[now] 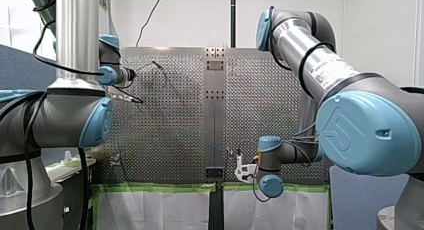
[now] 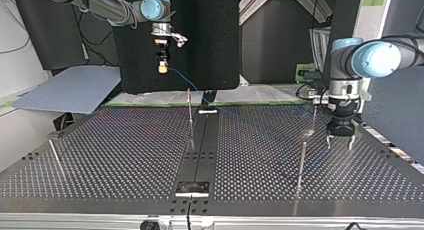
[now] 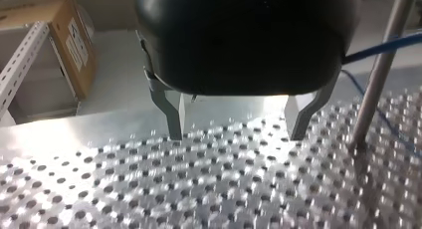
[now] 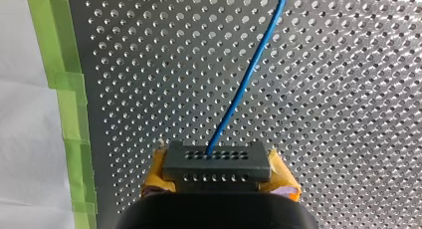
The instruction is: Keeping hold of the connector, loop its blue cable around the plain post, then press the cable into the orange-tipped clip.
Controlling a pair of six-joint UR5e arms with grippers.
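Between the half-hidden yellow pads [image 4: 157, 171] of my right gripper [image 4: 219, 175], a black connector [image 4: 217, 162] is pinched; its blue cable [image 4: 249, 74] runs ahead out of sight. Beside my left gripper [image 3: 236, 127], metal fingers [image 3: 171, 114] spread and empty, the cable crosses a post [image 3: 378, 74]; whether they touch is unclear.

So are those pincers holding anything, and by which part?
My right pincer grips the dark connector by its two ends, blue cable trailing from it. My left pincer is open, empty.

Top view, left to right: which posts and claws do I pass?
Leaning rod → my right claw, shut on the connector → centre post → right-hand post → my left claw, open.
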